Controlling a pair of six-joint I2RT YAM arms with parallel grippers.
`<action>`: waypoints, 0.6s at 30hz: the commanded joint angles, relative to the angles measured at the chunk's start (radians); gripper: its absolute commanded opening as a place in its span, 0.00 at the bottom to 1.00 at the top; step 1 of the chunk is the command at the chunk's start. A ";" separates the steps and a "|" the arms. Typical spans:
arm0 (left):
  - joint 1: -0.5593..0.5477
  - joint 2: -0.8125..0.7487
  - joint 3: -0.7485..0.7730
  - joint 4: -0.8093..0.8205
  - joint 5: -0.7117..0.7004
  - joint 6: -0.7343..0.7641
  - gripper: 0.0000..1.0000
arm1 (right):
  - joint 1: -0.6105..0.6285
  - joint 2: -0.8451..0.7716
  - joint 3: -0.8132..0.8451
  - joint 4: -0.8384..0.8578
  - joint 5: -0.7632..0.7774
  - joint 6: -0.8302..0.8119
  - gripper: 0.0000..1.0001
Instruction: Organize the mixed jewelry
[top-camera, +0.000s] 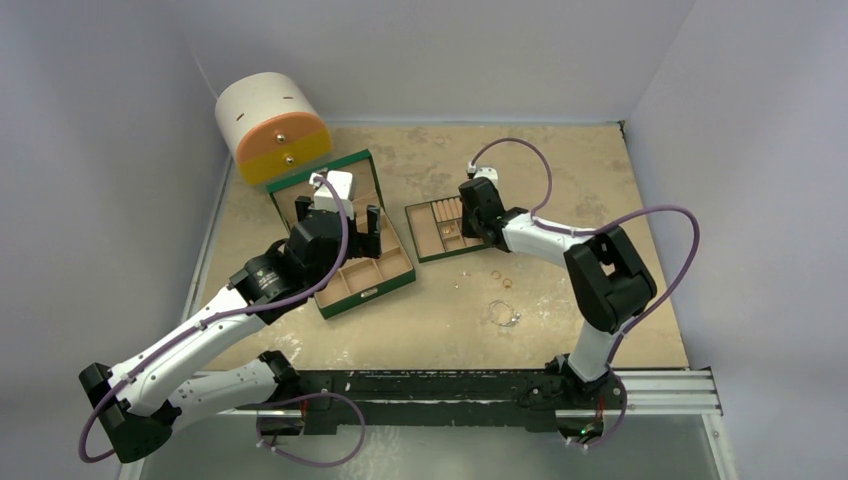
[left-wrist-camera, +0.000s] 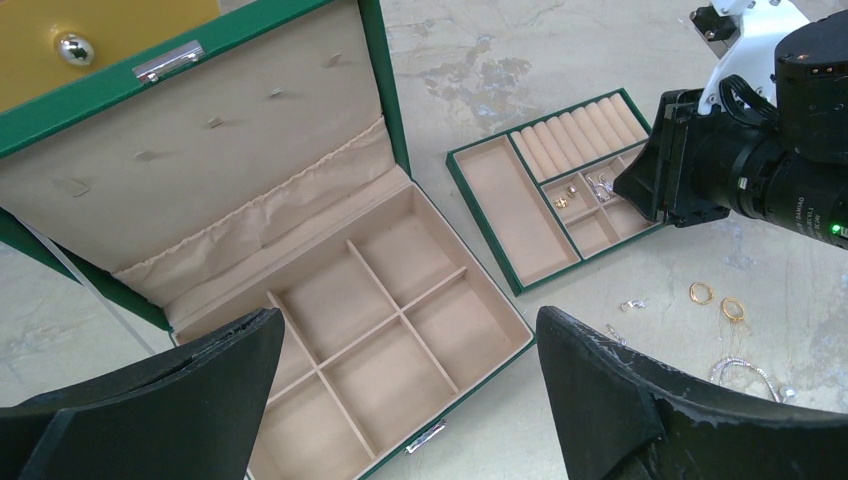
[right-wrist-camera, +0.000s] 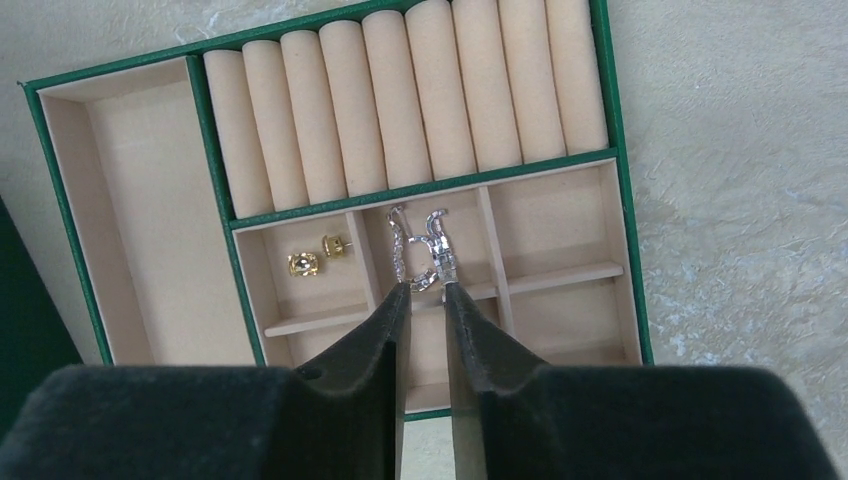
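Note:
My right gripper (right-wrist-camera: 427, 287) hangs over the small green tray (right-wrist-camera: 140, 200), its jaws a narrow gap apart. A pair of sparkly silver earrings (right-wrist-camera: 420, 250) lies in the tray's middle compartment, right at the fingertips and not pinched. Two gold studs (right-wrist-camera: 318, 255) rest in the compartment to the left. On the table lie two gold rings (top-camera: 502, 279), a thin wire hoop (top-camera: 503, 313) and two tiny silver earrings (left-wrist-camera: 631, 305). My left gripper (left-wrist-camera: 408, 320) is wide open and holds nothing, hovering above the big green box (left-wrist-camera: 390, 330).
The big box stands open with its lid (left-wrist-camera: 200, 170) leaning back and tan compartments inside. A round white-and-orange drawer case (top-camera: 265, 120) sits at the back left. The tray's ring rolls (right-wrist-camera: 420, 90) fill its far right part. Grey walls close in the table.

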 joint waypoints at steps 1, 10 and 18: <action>0.002 -0.012 0.044 0.024 -0.012 0.019 0.97 | -0.004 -0.062 0.029 0.005 0.002 0.009 0.24; 0.002 -0.014 0.044 0.024 -0.011 0.017 0.97 | -0.004 -0.139 -0.003 -0.007 -0.016 0.020 0.24; 0.002 -0.015 0.043 0.024 -0.007 0.015 0.97 | -0.004 -0.193 -0.061 -0.012 -0.024 0.048 0.23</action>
